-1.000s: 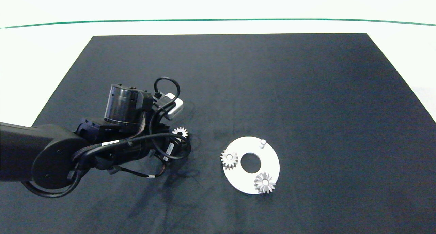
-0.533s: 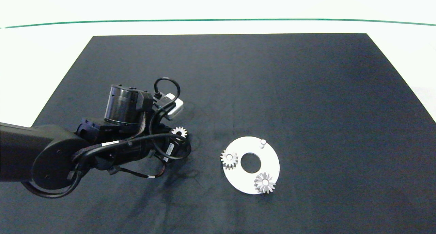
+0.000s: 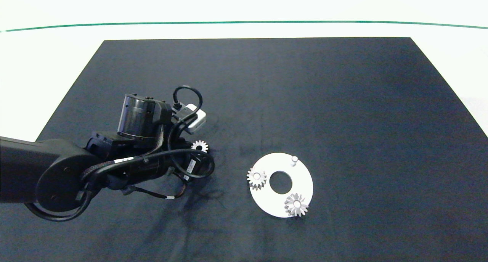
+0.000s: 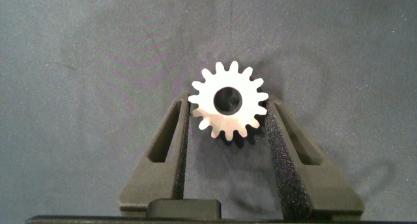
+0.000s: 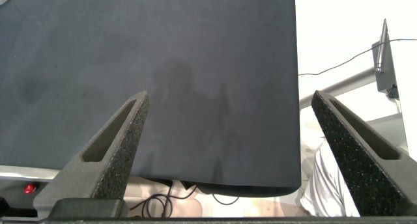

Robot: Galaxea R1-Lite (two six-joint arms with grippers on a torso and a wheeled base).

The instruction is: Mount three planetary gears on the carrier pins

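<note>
Two of the three planetary gears were already seated on the carrier pins – one (image 3: 256,178) on the side of the white disc (image 3: 303,184) nearest the left gripper, another (image 3: 296,204) on the disc's near edge – so the step in hand, by my reading, was the last gear. The left gripper (image 4: 228,123) was clamped on that third gear (image 4: 228,101), its foam-lined fingers (image 4: 279,146) pressing the toothed rim from either side, the gear lying flat between the fingertips with its centre hole facing up. From above, the gear (image 3: 200,146) showed at the gripper's tip, well apart from the disc.

The one bare pin (image 3: 294,160) stood on the disc's far side from the gripper, beyond the big centre hole. The next move would call for carrying the gear across, lining its hole over that pin and lowering it so its teeth clear its neighbours.

The gear was bright silver with blunt teeth, a round bore and dark flanks.

The right gripper (image 5: 228,152) hung idle off the mat's edge, fingers wide apart.
</note>
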